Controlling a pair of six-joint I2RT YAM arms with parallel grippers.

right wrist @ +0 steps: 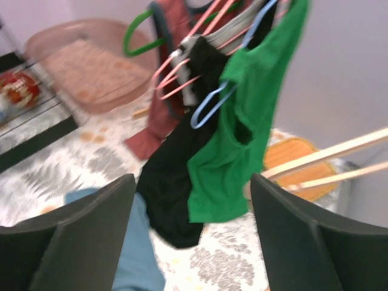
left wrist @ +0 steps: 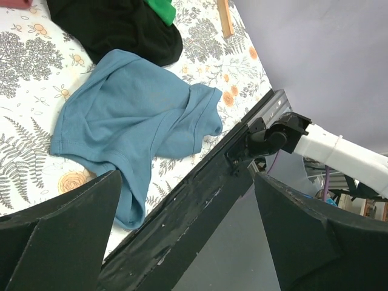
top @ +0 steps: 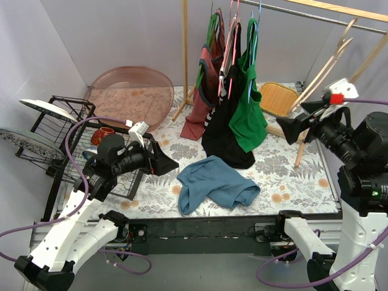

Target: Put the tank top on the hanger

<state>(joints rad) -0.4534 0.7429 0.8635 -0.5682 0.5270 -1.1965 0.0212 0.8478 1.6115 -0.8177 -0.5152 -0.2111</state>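
1. Right gripper (top: 290, 130): its wrist view is blurred; the hanger (top: 332, 57) behind it is partly hidden.
2. Left gripper (left wrist: 188, 236): jaws wide apart, empty; tank top (left wrist: 133, 121) lies crumpled just ahead.
3. Right gripper jaws apart, empty, well above the tank top.

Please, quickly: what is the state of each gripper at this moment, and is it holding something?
Left gripper: open wide, holding nothing.
Right gripper: open, holding nothing.
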